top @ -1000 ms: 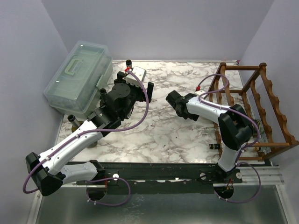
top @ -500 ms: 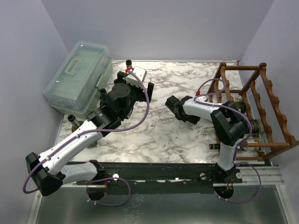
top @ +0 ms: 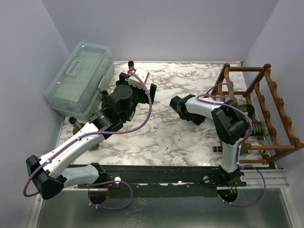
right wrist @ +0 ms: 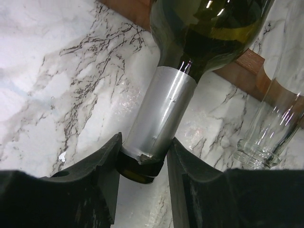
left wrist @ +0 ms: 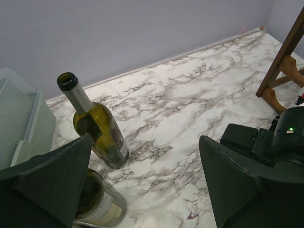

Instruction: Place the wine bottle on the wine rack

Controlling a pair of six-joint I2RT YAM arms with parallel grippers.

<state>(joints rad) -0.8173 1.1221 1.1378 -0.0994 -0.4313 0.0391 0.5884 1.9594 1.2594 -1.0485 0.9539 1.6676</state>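
1. The right gripper (right wrist: 142,147) has its jaws drawn in narrow around the silver-foiled neck of the dark green glass wine bottle (right wrist: 194,42). Both jaws press against the neck just behind its mouth.
2. That bottle lies with its body over a rail of the reddish-brown open wooden wine rack (top: 244,69), at the right edge of the white marbled surface (top: 166,133). Its neck points out toward the arm. Which tier it is in cannot be told, and from above the right arm hides most of it.
3. A clear glass bottle (right wrist: 266,128) lies just beside the green one, its mouth close to the right jaw but apart from it.
4. The left gripper (left wrist: 145,142) has its jaws spread wide with nothing between them.
5. Beyond the left jaws an olive-green labelled bottle (left wrist: 102,133) stands upright with its mouth open, near the translucent plastic lidded box (top: 78,78).
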